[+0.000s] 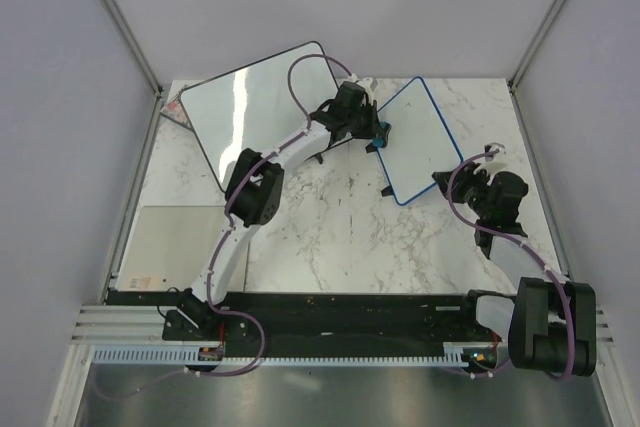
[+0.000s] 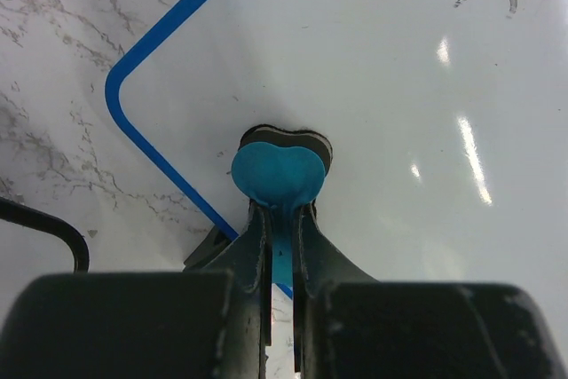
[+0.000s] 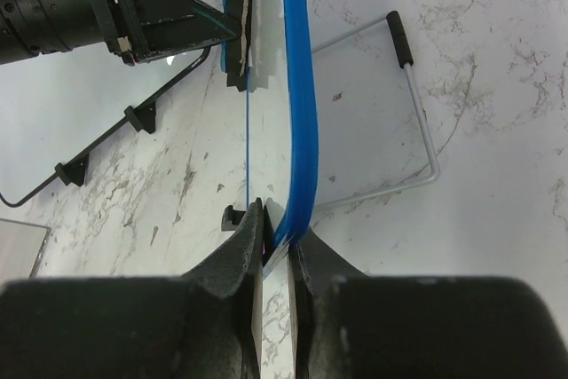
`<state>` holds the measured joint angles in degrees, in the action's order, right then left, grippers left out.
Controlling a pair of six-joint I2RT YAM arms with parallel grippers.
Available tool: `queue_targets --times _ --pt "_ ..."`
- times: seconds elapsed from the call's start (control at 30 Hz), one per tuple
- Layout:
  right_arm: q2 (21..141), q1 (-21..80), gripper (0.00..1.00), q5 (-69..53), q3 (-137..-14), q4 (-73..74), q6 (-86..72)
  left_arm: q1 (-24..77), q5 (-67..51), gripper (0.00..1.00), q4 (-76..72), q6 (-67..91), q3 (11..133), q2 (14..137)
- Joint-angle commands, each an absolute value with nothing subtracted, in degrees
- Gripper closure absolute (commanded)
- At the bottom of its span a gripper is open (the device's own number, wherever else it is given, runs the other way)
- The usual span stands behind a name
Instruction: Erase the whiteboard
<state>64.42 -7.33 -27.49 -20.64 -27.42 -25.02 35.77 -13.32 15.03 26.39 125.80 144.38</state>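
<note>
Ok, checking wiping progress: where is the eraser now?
In the top view, right of centre: the eraser is held in the left hand, pressed on the blue-framed whiteboard by its left edge.

The whiteboard [image 2: 382, 86] is glossy white and throws back bright lamp glints; its frame looks like smooth blue plastic. The eraser [image 2: 277, 170] has a satin blue top over a dark, felt-like pad. The left gripper [image 2: 282, 219] and right gripper [image 3: 273, 230] are matt black and faintly grainy. The desk [image 1: 330, 227] is smooth, white and grey-veined like marble. The stand [image 3: 417, 104] is thin bare metal wire.
</note>
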Motion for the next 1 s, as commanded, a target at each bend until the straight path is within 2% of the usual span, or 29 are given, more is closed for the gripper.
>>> queue_targets --times 0.0,0.23,0.33,0.57,0.77,0.87,0.97 --pt "64.51 -6.50 1.00 -30.15 -19.07 -23.47 -18.54 35.25 -14.14 0.98 6.21 31.02 122.53 144.40" --pt "64.78 -6.50 1.00 -30.58 -19.16 -23.82 -18.54 34.80 -25.03 0.98 -17.44 37.08 117.69 143.62" --pt "65.13 -6.50 1.00 -30.85 -19.16 -23.82 -18.46 35.24 -27.85 0.98 -21.09 38.14 118.56 143.70" --pt "65.74 -6.42 1.00 -31.38 -19.25 -24.08 -18.63 38.40 -23.65 0.98 -14.62 24.56 123.56 142.56" --pt "65.92 -6.33 1.00 -31.73 -19.34 -24.26 -18.63 39.20 -19.96 0.98 -1.96 18.13 139.19 147.74" --pt "66.27 -6.42 1.00 -31.82 -19.42 -24.26 -18.63 39.11 -12.58 0.98 -0.80 15.39 140.79 148.10" --pt "66.36 -6.33 1.00 -31.82 -19.60 -24.26 -18.63 38.06 -11.08 0.98 1.39 14.94 141.85 148.53"
